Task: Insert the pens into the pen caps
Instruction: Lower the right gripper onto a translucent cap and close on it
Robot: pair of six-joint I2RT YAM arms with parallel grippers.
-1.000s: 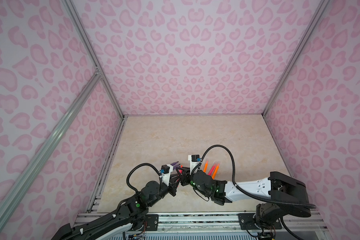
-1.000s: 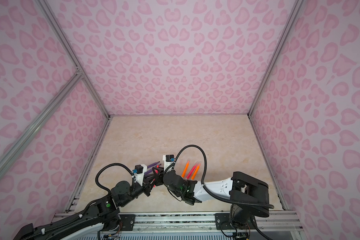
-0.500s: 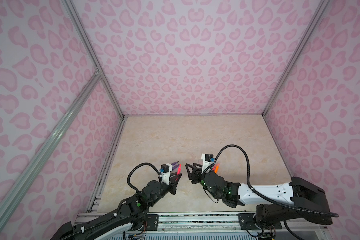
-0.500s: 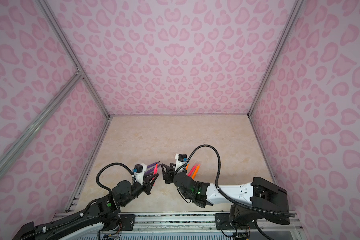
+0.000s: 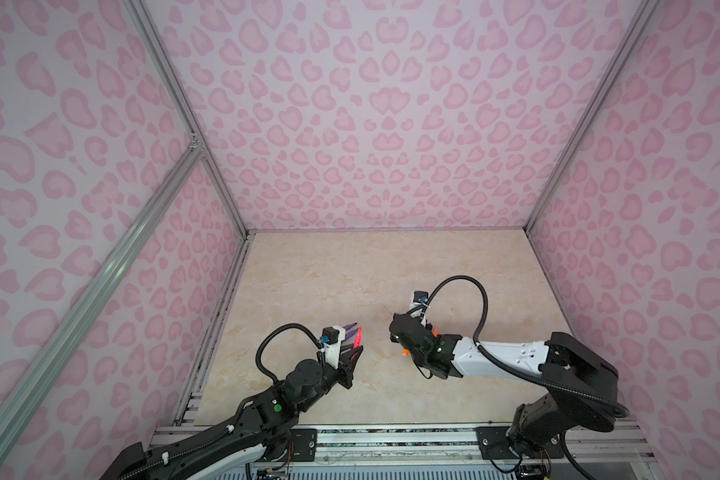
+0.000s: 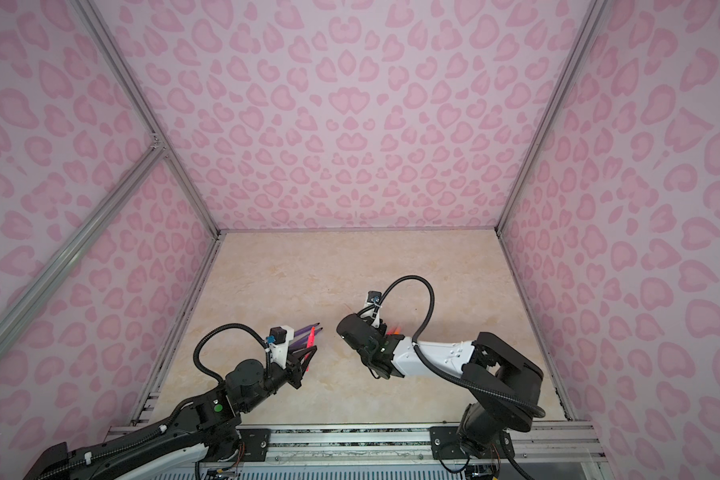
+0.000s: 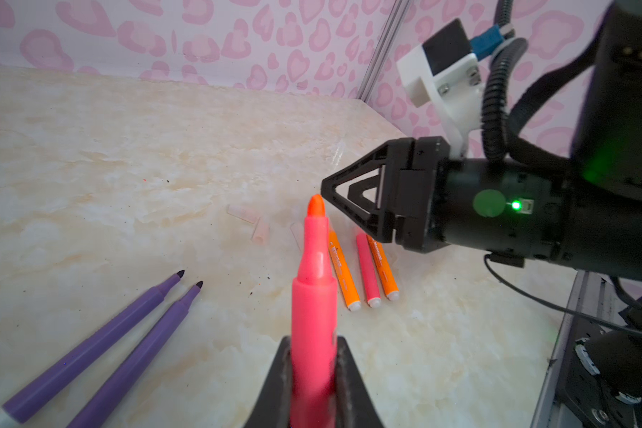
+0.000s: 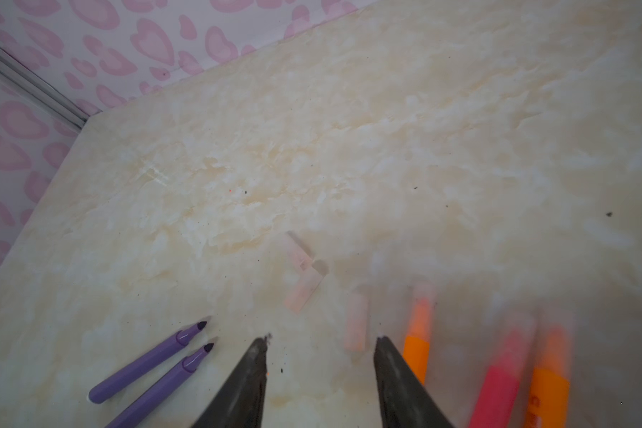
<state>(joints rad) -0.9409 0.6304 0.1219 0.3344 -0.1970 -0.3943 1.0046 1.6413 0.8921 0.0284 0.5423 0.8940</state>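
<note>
One pink-red pen [image 7: 314, 296] sits in the left gripper [image 7: 314, 342], jaws clenched on its barrel, held above the worktop [image 7: 127, 148]. Five more lie on the worktop: two purple pens [image 7: 101, 333] side by side, and two orange pens [image 7: 343, 274] flanking a second pink-red pen [image 7: 367, 274]. Three clear pen caps [image 7: 261, 231] lie loose just beyond these. The right gripper [image 8: 321, 339] hovers over the orange group, jaws released and holding nothing
</note>
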